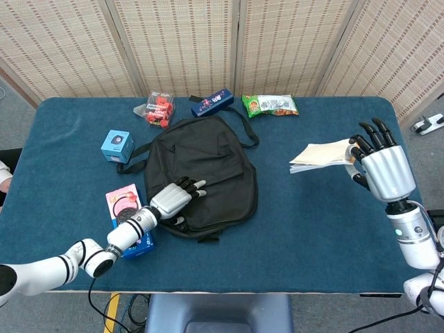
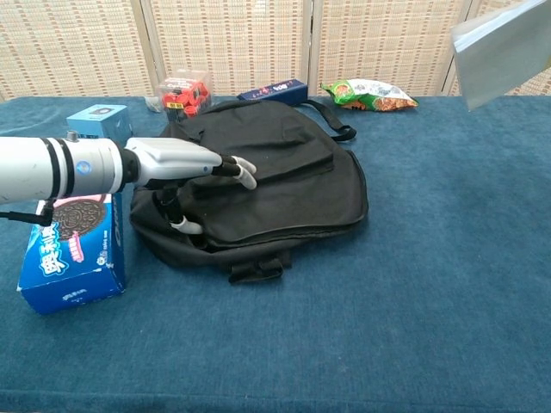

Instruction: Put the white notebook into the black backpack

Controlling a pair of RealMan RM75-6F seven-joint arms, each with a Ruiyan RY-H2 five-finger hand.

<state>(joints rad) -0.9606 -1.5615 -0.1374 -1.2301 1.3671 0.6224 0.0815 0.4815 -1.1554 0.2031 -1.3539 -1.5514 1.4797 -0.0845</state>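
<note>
Counter [image 1: 312, 236]: dark teal-blue cloth, uniform. Backpack [image 1: 208, 166]: plain black, straps included. Notebook [image 1: 320, 153]: white to cream. Left hand [image 1: 175, 198] and right hand [image 1: 378, 161]: silver-grey shells, black fingers; the left's fingertips [image 2: 247, 169] are pale. Behind the backpack: red item in clear box [image 1: 159, 109], navy box [image 1: 212, 102], green snack bag [image 1: 270, 105]. Left of the backpack: light blue box [image 1: 117, 146] and a blue-and-pink cookie box [image 2: 76, 249]. Screen [image 1: 208, 41]: beige woven panels.

the chest view's top edge cuts off the white notebook [image 2: 502, 50], hiding the right hand [image 1: 383, 168].
</note>
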